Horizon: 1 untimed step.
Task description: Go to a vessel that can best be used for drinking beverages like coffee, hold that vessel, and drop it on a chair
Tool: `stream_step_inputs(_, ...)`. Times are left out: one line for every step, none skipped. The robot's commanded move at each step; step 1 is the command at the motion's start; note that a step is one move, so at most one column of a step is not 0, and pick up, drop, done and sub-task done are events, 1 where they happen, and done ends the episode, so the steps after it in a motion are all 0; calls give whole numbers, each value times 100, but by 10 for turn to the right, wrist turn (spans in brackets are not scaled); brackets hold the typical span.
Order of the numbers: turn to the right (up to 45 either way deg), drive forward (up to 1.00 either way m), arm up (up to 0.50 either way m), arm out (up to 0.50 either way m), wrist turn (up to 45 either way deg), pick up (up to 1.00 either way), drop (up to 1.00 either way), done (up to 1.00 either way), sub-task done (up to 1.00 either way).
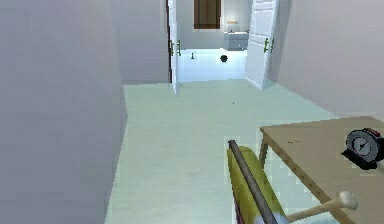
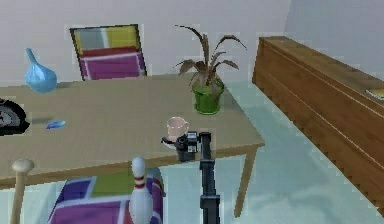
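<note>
At the table's (image 2: 100, 112) near edge, the gripper (image 2: 183, 143) is by a pink mug (image 2: 177, 127) standing on the tabletop; whether it grips anything cannot be told. A plant (image 2: 208, 95) stands farther in on the table, so a skewed lift could well knock the mug against it.

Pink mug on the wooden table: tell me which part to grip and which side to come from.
Probably take the small pink mug by its round side wall, coming over the near edge of the wooden table, where the gripper is. The mug stands upright close to that edge, and the green-potted plant stands beyond it.
</note>
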Motion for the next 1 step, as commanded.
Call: stream_step_inputs(0,0,0,0,0,100,0,0,0)
